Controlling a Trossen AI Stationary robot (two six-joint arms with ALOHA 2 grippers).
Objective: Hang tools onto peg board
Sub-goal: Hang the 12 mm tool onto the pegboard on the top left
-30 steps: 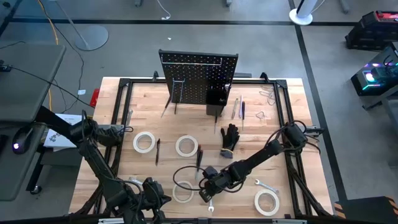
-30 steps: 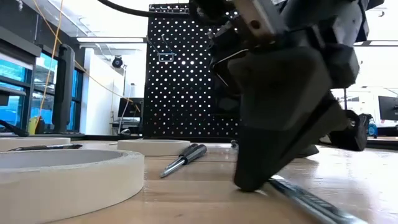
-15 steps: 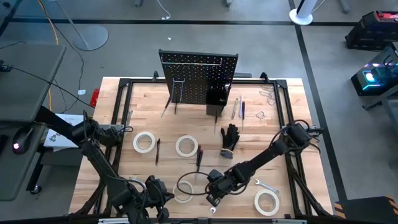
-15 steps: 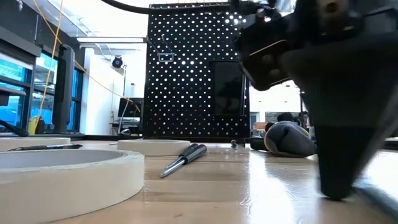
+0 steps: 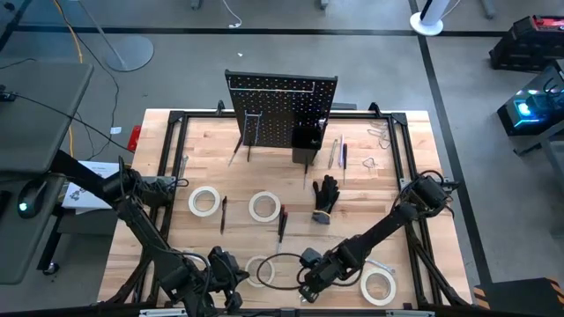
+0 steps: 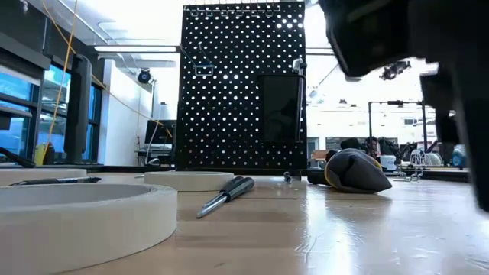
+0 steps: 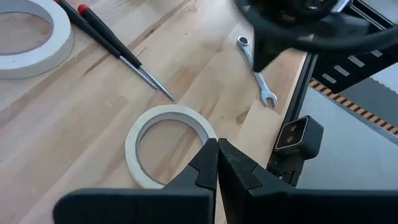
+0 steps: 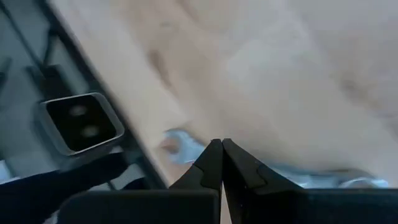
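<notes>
The black peg board stands upright at the table's far side, with a small black bin on it. White tape rolls, dark screwdrivers and a black glove lie flat on the wood. My right gripper is shut near the front edge, over a small silver wrench. My left gripper is shut beside the near rim of another tape roll. My right gripper points its shut fingers steeply down over the wrench's shaft. I cannot tell whether they touch it. The wrench lies flat on the table.
A fourth tape roll lies at the front right. The table-height camera sits at the front edge, close to both grippers. The black table frame runs round the wood. More small tools lie right of the peg board.
My right gripper has lifted off the table top and gone toward the near edge and to the right, staying shut. In the low view it has left the middle of the picture and now shows only at the right side.
</notes>
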